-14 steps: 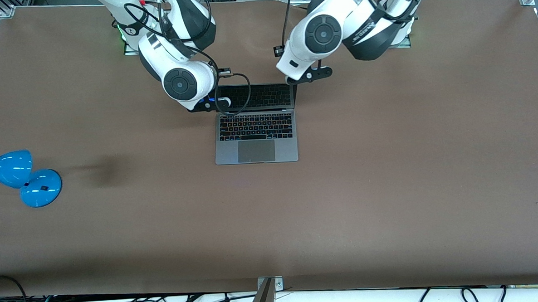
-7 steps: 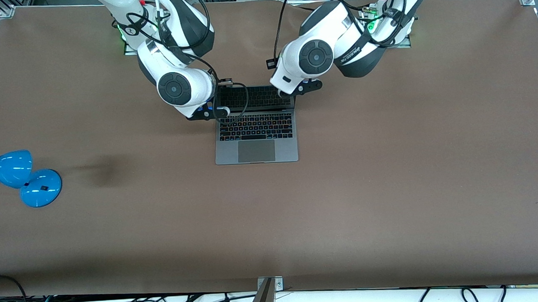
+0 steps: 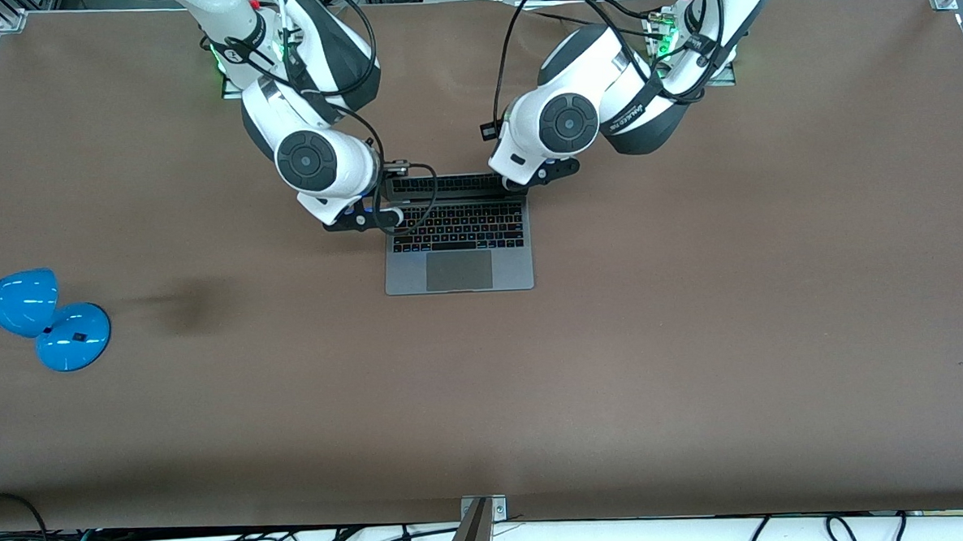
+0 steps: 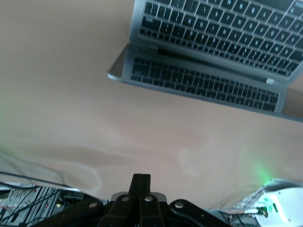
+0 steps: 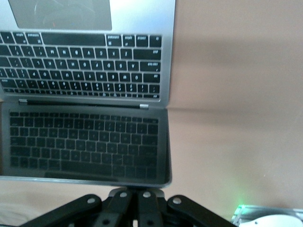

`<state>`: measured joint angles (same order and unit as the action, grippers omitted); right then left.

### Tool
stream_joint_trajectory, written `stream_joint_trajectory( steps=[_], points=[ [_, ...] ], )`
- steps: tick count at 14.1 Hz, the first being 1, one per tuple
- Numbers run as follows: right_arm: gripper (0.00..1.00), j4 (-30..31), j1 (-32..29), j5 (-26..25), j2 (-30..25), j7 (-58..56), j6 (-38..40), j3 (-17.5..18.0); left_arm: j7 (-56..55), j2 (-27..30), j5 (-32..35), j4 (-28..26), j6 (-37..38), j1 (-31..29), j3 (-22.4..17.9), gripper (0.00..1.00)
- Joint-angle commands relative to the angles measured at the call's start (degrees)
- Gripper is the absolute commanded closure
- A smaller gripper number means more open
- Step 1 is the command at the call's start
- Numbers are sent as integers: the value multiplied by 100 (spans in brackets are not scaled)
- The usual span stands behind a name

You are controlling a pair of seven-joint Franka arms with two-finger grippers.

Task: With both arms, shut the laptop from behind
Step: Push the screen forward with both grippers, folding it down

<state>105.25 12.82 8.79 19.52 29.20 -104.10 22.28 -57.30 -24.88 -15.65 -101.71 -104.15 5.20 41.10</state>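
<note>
Resting mid-table with its trackpad end toward the front camera, the laptop (image 3: 457, 235) has its lid standing open behind the keyboard, the dark screen mirroring the keys. Right gripper (image 3: 363, 220) sits at the lid's top corner toward the right arm's end, at about 10 o'clock from the trackpad; left gripper (image 3: 536, 175) sits at the other top corner, at about 1 o'clock. In each wrist view the fingers (image 4: 140, 189) (image 5: 138, 201) appear pressed together, gripping nothing. Blue desk lamp (image 3: 41, 318) stands near the table (image 3: 696, 334) edge at 9 o'clock.
</note>
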Motion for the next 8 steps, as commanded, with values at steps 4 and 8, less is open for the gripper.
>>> stream_joint_trajectory(
  steps=[4, 8],
  points=[
    [98, -321, -25, -97, 324, -424, -154, -224, -80, -386, 519, 133, -570, -37, -129, 100],
    [98, -461, -25, -97, 482, -406, -269, -233, -89, -746, 861, 493, -703, 25, -226, 100]
  ],
)
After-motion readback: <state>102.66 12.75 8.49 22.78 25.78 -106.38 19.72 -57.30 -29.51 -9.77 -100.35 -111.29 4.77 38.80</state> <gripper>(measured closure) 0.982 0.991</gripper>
